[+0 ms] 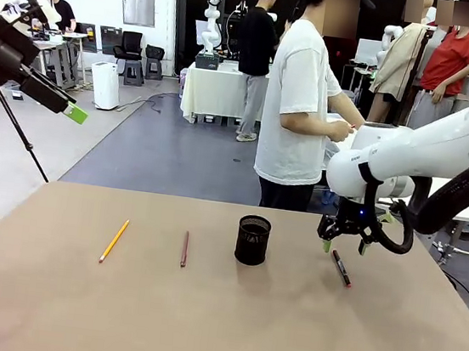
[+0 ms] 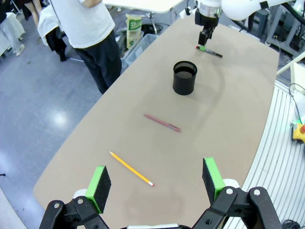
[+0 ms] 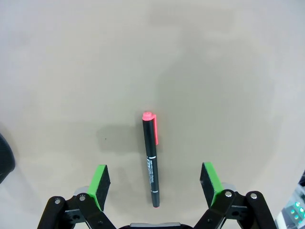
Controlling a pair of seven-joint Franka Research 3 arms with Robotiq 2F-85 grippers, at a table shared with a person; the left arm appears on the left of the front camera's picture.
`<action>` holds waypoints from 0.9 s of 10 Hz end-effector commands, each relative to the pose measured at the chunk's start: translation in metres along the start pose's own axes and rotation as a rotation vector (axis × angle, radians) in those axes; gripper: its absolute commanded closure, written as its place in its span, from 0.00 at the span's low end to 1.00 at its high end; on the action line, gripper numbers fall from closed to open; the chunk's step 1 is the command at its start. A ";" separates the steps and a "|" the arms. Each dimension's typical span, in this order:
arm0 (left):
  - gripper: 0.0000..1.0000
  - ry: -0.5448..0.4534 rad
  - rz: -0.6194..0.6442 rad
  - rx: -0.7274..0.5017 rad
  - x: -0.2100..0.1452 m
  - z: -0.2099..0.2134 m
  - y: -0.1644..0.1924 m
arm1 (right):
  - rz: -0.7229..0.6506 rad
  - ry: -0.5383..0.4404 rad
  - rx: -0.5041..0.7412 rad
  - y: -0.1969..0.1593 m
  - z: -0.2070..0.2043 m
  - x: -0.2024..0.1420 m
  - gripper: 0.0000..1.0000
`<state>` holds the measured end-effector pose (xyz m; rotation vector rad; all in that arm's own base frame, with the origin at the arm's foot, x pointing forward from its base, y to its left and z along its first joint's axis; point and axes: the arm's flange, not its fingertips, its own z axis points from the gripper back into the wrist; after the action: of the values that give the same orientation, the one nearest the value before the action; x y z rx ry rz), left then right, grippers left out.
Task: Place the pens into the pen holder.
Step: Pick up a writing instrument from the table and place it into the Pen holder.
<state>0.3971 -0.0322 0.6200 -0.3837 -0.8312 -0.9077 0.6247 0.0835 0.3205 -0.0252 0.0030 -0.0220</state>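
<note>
We note right end effector (image 1: 346, 246) open over black, pink-capped pen (image 3: 150, 160) on tan worktop (image 1: 199, 325), right of black wire-mesh cup (image 1: 252, 239). Left end effector (image 2: 155, 183) open, aloft; yellow pencil (image 1: 113, 240), red-brown pen (image 1: 184, 248) left of cup.

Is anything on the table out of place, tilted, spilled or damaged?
Nothing stands out. The holder stands upright; the yellow pen, the red-brown pen and the black pen lie flat on the table, the black one below the open right gripper.

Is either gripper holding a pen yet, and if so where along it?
Nothing is held. The right gripper hangs open over the black pink-capped pen, which lies flat on the table. The left gripper is open and empty.
</note>
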 end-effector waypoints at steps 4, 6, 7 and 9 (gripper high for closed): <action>0.00 -0.001 -0.003 0.001 0.000 0.001 0.000 | -0.001 -0.006 -0.051 0.005 -0.023 0.012 0.06; 0.00 -0.001 -0.003 0.001 0.000 0.001 0.000 | -0.012 0.016 -0.058 0.003 -0.027 0.019 0.44; 0.00 -0.001 -0.003 0.001 0.000 0.001 0.000 | -0.016 0.023 -0.054 0.003 -0.029 0.021 0.63; 0.00 -0.001 -0.003 0.001 0.000 0.001 0.000 | -0.014 0.033 -0.056 0.004 -0.030 0.022 1.00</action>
<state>0.3971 -0.0322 0.6200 -0.3837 -0.8312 -0.9078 0.6404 0.0846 0.2949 -0.0399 0.0267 -0.0226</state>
